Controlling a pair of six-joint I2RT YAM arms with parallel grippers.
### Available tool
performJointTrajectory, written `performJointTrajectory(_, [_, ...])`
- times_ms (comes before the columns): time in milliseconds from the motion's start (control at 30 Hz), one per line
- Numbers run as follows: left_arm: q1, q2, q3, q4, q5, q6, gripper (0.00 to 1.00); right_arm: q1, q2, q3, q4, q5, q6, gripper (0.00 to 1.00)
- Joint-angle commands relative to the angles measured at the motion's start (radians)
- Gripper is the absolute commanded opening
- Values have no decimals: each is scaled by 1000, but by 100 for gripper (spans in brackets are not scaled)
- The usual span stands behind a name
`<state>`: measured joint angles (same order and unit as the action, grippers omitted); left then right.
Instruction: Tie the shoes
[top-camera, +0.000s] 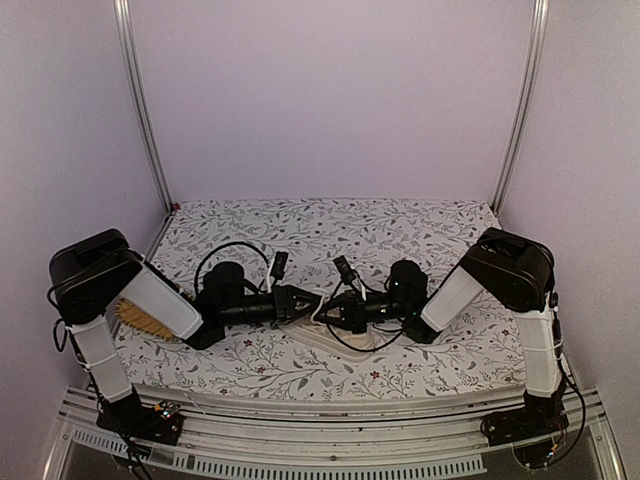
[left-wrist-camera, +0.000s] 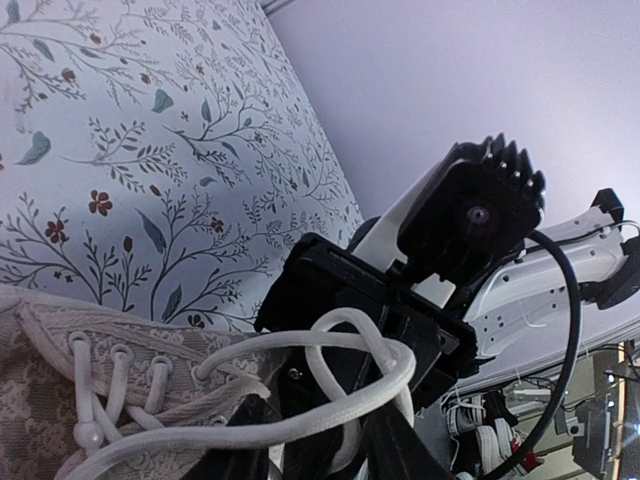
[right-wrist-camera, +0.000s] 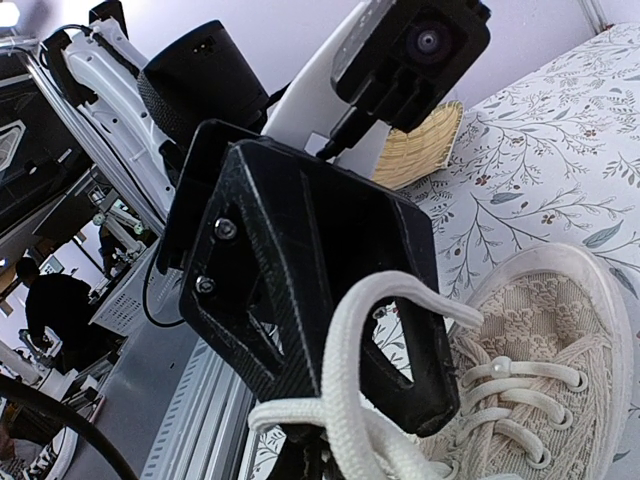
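The cream shoe (top-camera: 338, 343) lies on the flowered table between both arms, mostly hidden under them. It shows at the lower left of the left wrist view (left-wrist-camera: 40, 400) and at the lower right of the right wrist view (right-wrist-camera: 545, 340). Its pale laces (left-wrist-camera: 304, 424) cross in a loose knot with a loop standing up (right-wrist-camera: 350, 340). My left gripper (top-camera: 312, 302) and right gripper (top-camera: 331, 315) meet tip to tip above the shoe. The right looks shut on a lace strand and the left is still closing around one, the left (left-wrist-camera: 330, 455) and the right (right-wrist-camera: 315, 465) seen at the frame bottoms.
A yellow woven mat (top-camera: 145, 320) lies at the left under the left arm and shows in the right wrist view (right-wrist-camera: 420, 150). The flowered cloth (top-camera: 330, 225) covers the table up to the back wall. Metal rails run along the near edge (top-camera: 320, 420).
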<state>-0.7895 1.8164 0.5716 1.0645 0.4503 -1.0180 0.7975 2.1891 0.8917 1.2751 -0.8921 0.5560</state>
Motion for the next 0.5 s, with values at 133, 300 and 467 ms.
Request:
performJointTrajectory(133, [-18,20,25,23,42,18,26,-6,-13,5,-53,2,-19,2])
performJointTrajectory(300, [-23,31,33,31,67,21,20,-7,-13,7,-58,1,-24,2])
performJointTrajectory(467, [-24,22,23,57,77,23,0,-7,-31,-5,-80,25,-39,2])
